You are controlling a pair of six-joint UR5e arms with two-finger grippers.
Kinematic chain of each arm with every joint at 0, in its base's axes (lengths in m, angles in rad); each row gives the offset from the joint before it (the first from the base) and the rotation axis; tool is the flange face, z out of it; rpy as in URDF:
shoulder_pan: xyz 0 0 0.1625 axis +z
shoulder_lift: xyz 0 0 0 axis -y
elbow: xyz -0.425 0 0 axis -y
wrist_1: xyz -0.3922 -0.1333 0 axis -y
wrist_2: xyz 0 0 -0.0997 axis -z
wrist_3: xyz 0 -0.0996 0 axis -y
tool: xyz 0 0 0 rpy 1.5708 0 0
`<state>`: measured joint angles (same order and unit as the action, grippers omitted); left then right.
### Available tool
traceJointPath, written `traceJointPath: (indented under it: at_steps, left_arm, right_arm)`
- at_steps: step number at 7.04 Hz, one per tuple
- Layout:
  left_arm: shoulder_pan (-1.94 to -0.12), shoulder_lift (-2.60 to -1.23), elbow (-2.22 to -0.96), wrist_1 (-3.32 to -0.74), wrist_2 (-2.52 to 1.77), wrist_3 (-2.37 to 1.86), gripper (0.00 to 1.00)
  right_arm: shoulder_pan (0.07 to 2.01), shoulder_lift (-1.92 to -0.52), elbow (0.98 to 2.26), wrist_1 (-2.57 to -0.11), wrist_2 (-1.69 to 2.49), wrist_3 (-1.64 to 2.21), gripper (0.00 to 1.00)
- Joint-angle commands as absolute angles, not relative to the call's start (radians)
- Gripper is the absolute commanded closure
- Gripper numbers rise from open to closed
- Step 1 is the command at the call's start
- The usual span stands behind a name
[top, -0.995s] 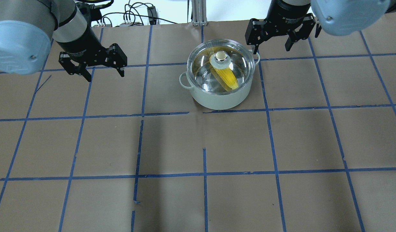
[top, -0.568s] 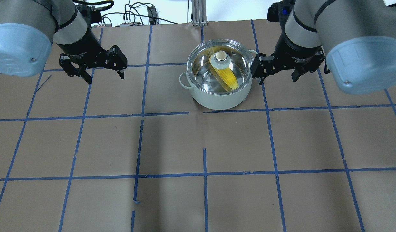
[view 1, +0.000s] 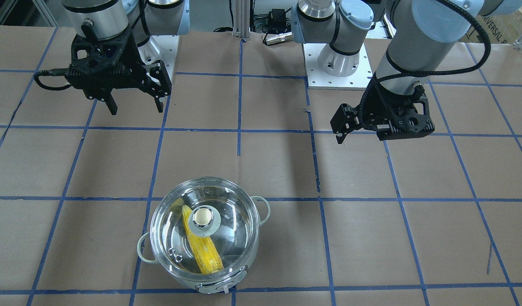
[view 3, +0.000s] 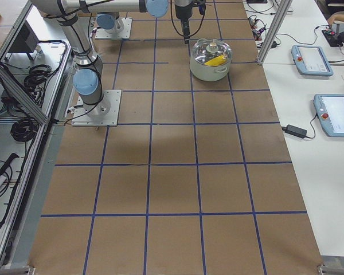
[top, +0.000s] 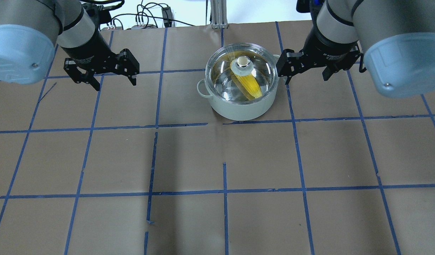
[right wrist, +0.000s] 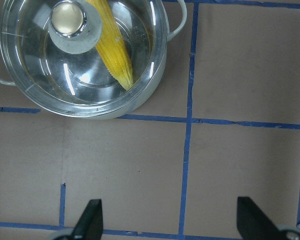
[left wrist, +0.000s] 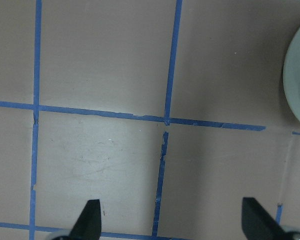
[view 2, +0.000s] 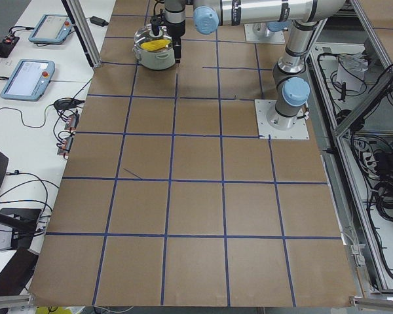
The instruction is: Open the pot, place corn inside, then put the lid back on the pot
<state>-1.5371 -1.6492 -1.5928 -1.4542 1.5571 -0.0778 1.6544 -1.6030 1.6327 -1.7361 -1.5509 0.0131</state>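
The corn (top: 251,86) lies inside the pot (top: 238,109) with the lid (top: 240,67) seated on it, so the task looks done and only backing off remains. The left jaws and right jaws hang wide open and empty over the table (top: 217,159). The pot stands between them, near the right jaws and well apart from the left. Any next move should simply avoid the nearby pot handle.
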Motion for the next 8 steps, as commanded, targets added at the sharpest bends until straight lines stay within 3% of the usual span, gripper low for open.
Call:
traceJointPath:
  at_steps: [1,8]
  left_arm:
    - [-1.537,-1.652,-1.588,-1.454,1.557,-0.077,0.00]
    - [-1.539,-1.652,-1.601,-1.454,1.559,-0.081,0.00]
  right_arm:
    - [1.655,-1.595,1.624,-1.736,-1.552,0.012,0.05]
    - [1.657,-1.537,1.629,-1.730,-1.548,0.020,0.05]
